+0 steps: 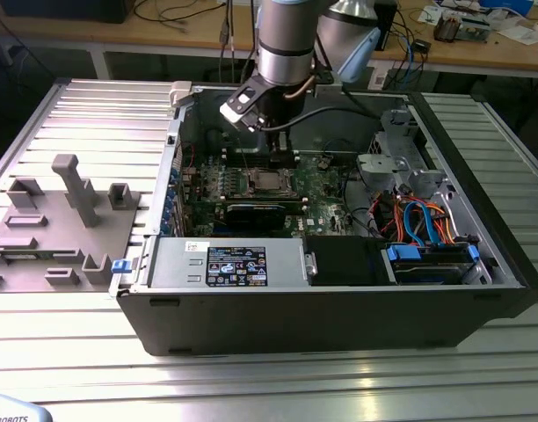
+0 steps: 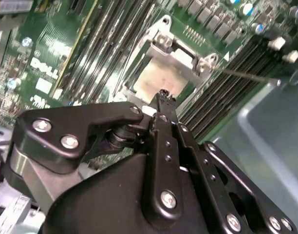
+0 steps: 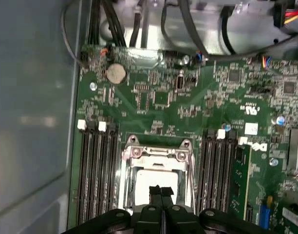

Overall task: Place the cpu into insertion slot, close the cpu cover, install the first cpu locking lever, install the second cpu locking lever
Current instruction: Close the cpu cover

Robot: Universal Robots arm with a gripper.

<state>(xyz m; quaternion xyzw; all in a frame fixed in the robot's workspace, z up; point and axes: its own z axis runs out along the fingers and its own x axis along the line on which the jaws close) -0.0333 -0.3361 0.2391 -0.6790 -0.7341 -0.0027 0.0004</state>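
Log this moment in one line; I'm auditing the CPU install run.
gripper: shut, tips over cpu | cpu: seated | cpu cover: looks down around cpu | locking lever: sticking out, unlatched

The cpu, a pale tan-silver square, is lying flat in its socket and showing through the open centre of the cpu cover. The silvery frame is lying down around it. In the exterior view, both are sitting at about nine o'clock from the middle of the computer case.
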